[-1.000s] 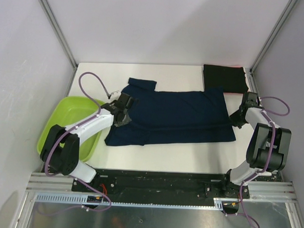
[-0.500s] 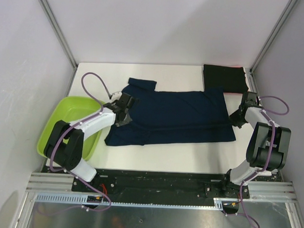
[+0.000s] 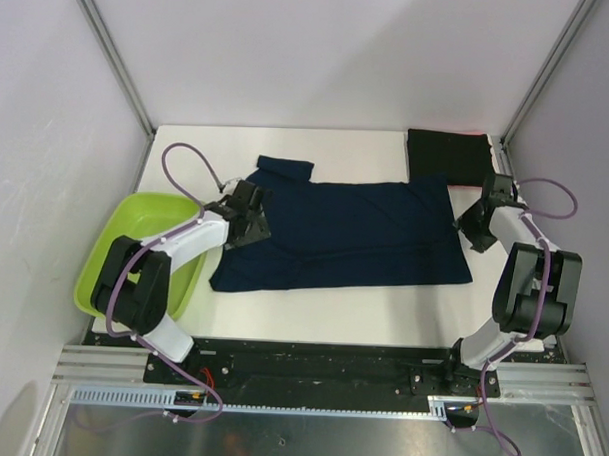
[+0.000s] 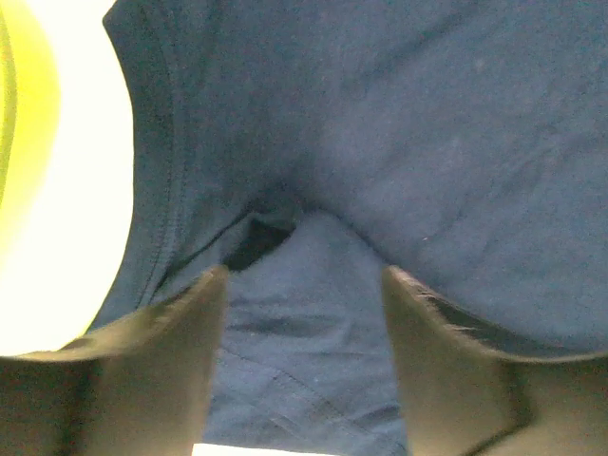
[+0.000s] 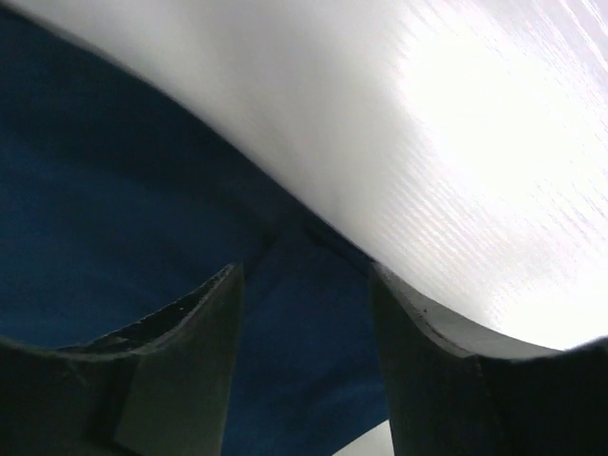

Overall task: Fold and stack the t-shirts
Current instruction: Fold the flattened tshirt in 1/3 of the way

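Now that both sets of jaws spring apart, the left jaws at the sleeve end, centre left of the frame, and the right jaws at the hem by the right edge, the navy t-shirt (image 3: pixel 354 235) lies released, flat across the middle of the tabletop (image 3: pixel 332 301). Neither side grips anything; each wrist view shows only blue cloth below the gap. That suggests one fold is laid, with more needed before it joins the black t-shirt (image 3: pixel 447 155) at upper right.

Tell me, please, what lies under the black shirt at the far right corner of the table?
Only a thin red-pink edge peeks out along the far and near sides of the black shirt; the rest is covered.
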`<state>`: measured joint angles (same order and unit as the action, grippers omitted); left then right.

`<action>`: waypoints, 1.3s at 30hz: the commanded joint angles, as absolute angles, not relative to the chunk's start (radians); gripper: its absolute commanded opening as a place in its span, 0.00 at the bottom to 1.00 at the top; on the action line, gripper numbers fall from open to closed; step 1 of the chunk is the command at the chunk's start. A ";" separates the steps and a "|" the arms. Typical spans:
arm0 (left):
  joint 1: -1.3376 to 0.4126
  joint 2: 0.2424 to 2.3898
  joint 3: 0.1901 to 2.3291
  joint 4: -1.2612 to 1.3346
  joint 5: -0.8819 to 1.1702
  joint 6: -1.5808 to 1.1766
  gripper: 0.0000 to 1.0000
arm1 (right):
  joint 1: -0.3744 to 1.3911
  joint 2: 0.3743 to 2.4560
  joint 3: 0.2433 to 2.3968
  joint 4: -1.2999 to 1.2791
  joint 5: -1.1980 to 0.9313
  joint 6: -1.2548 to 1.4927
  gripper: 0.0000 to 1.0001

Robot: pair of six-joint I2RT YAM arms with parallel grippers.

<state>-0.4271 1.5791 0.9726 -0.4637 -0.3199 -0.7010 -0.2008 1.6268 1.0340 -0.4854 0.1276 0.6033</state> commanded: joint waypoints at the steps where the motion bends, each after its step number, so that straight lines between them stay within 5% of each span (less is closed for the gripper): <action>1: -0.400 1.485 1.019 -0.408 -0.245 -0.617 0.81 | -0.112 1.566 1.150 -0.553 0.195 0.535 0.61; 4: -0.395 1.401 0.984 -0.423 -0.223 -0.610 0.83 | -0.003 1.520 1.169 -0.570 0.188 0.536 0.59; 10: -0.394 1.290 0.848 -0.460 -0.166 -0.674 0.53 | 0.243 1.494 1.171 -0.553 0.147 0.568 0.52; 18: -0.425 1.329 0.772 -0.431 -0.077 -0.726 0.27 | 0.364 1.556 1.163 -0.516 0.119 0.594 0.46; 39: -0.456 1.683 0.979 -0.298 0.004 -0.768 0.23 | 0.348 1.526 0.970 -0.461 0.137 0.578 0.44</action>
<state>-0.4541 1.6508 0.9081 -0.3382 0.0021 -0.7528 0.3393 1.5631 0.9958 -0.4938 0.1188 0.5922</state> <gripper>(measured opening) 0.229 0.438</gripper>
